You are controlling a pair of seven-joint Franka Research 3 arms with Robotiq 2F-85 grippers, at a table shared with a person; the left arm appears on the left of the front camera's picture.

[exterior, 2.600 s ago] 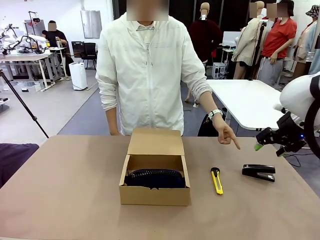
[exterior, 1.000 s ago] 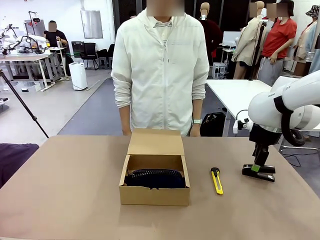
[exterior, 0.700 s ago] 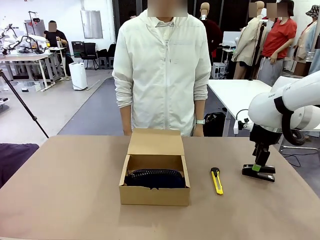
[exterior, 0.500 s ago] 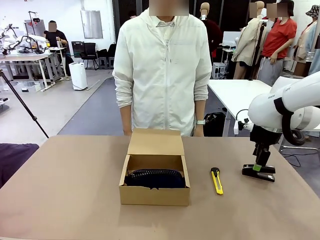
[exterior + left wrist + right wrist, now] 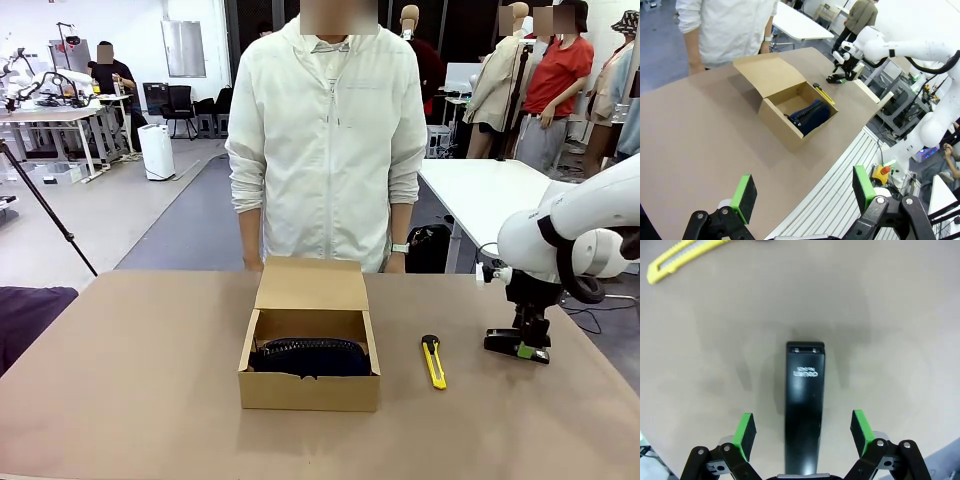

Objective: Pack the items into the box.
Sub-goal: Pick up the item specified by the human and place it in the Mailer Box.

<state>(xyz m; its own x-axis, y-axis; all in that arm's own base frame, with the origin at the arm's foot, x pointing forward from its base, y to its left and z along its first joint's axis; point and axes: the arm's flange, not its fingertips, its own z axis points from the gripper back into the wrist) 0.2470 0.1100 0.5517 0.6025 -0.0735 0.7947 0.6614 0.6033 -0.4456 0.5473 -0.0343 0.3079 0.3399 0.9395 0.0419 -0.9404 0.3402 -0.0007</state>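
I count one box (image 5: pixel 310 388) mid-counter (image 5: pixel 140 380) with one pouch (image 5: pixel 310 357) inside. One stapler (image 5: pixel 805 395) lies at its 3 o'clock, beyond one knife (image 5: pixel 432 361), flanked untouched by my wide right gripper (image 5: pixel 803 426). My left gripper (image 5: pixel 805 192) is wide and empty.

Our right arm (image 5: pixel 565 225) comes in from the right, wrist turned straight down, right gripper (image 5: pixel 528 346) low, green pads (image 5: pixel 744 429) spread wide, clasping nothing. Our left gripper (image 5: pixel 804 192) hangs high at the near left, fingers equally apart, empty.
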